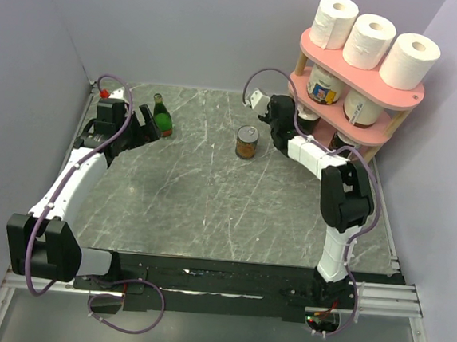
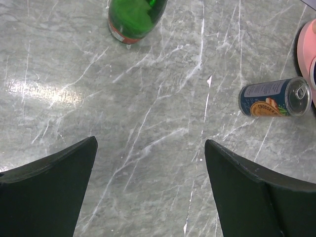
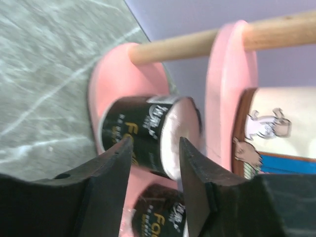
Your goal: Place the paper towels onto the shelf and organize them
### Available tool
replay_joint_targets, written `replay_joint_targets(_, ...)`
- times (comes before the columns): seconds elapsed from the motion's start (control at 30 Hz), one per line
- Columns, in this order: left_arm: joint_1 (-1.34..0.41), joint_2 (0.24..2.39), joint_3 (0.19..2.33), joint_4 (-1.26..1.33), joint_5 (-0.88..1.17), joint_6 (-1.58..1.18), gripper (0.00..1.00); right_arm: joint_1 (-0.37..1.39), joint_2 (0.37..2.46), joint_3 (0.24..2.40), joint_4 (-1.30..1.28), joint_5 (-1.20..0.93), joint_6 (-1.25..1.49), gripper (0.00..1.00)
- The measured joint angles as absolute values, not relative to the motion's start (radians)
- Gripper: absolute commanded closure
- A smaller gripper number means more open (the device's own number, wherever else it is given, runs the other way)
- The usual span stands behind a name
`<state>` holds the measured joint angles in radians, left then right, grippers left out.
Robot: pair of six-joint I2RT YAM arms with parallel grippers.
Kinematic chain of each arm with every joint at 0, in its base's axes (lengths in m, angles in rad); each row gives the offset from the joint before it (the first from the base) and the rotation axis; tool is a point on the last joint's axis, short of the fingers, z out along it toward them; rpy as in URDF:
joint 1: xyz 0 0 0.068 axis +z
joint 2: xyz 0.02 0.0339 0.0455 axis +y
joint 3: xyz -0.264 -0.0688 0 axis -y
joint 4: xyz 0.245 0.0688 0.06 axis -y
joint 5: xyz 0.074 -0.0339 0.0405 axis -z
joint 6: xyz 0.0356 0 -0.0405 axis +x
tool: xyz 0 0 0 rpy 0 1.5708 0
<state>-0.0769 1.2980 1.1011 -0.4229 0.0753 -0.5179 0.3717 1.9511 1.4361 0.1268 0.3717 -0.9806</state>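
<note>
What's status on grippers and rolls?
Left gripper open over table by bottle. Right gripper partly open, at shelf bottom tier, facing black tub. All three rolls upright on top tier. Can stands mid-table.

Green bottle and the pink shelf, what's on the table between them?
One upright tin can stands between the green bottle and the shelf; the top view shows it.

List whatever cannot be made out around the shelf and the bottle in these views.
Top external view: the shelf's bottom tier, hidden by the upper boards and the right arm.
Right wrist view: the black container's label, blurred; whether the right gripper touches it is unclear.
Left wrist view: the green bottle's upper part, cut off by the top edge.
</note>
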Motion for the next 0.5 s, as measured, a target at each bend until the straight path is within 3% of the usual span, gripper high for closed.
replay_joint_targets(0.1,-0.073,1.298,1.1,-0.423,0.083,-0.518,0.03,0.372,1.959,1.442,0.114,0.339,-0.958,0.62)
replay_joint_targets(0.5,-0.072,1.298,1.1,-0.423,0.085,-0.517,0.03,0.327,2.074,1.506,0.076,0.287,-0.893,0.62)
